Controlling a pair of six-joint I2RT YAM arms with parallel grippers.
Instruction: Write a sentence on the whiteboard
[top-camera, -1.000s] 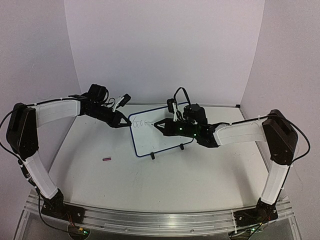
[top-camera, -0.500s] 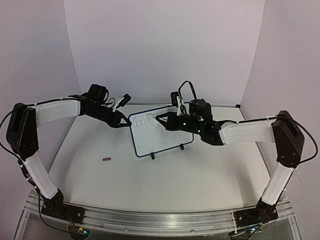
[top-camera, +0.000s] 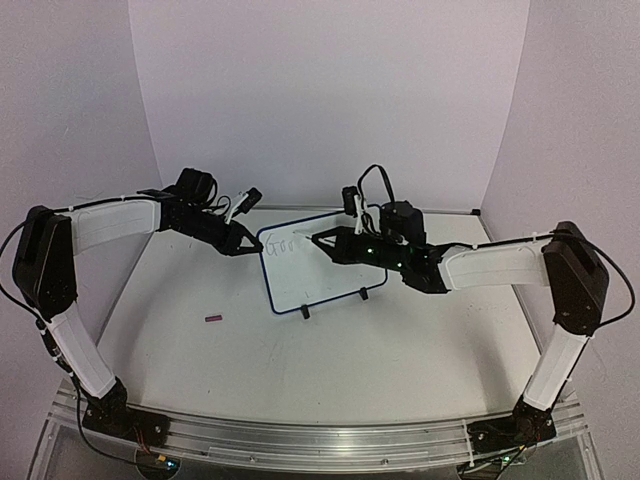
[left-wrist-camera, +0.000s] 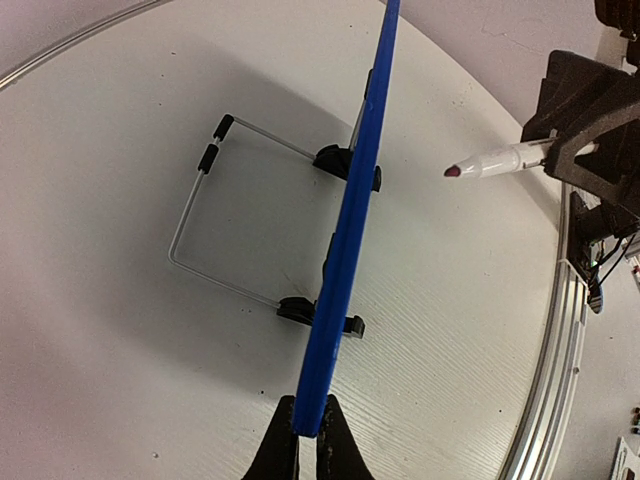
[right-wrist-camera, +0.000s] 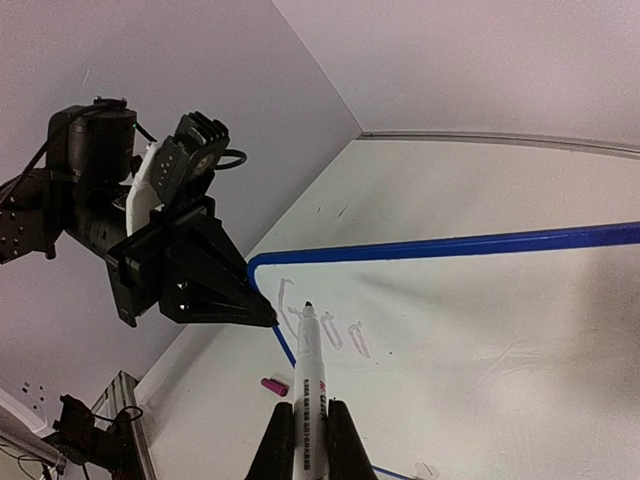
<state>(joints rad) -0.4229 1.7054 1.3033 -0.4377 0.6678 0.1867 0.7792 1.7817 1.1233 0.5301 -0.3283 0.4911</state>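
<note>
The whiteboard (top-camera: 325, 270) stands tilted on its two black feet at mid table, its blue frame edge-on (left-wrist-camera: 350, 210) in the left wrist view. My left gripper (top-camera: 246, 246) is shut on the frame's upper left corner (left-wrist-camera: 306, 425). My right gripper (right-wrist-camera: 306, 440) is shut on a white marker (right-wrist-camera: 309, 370), whose tip hovers a short way off the board face, apart from it (left-wrist-camera: 452, 172). The sentence (right-wrist-camera: 340, 325) shows only as faint letters reading roughly "Good" at the board's top left (top-camera: 285, 244).
A small pink marker cap (top-camera: 213, 319) lies on the table left of the board, also seen as a cap (right-wrist-camera: 274, 384) in the right wrist view. A wire stand (left-wrist-camera: 190, 215) props the board from behind. An aluminium rail (top-camera: 300, 440) runs along the near edge.
The right arm has drawn back and to the right, lifting the marker off the board, while more letters have appeared after "Go". The left arm and the board have not moved.
</note>
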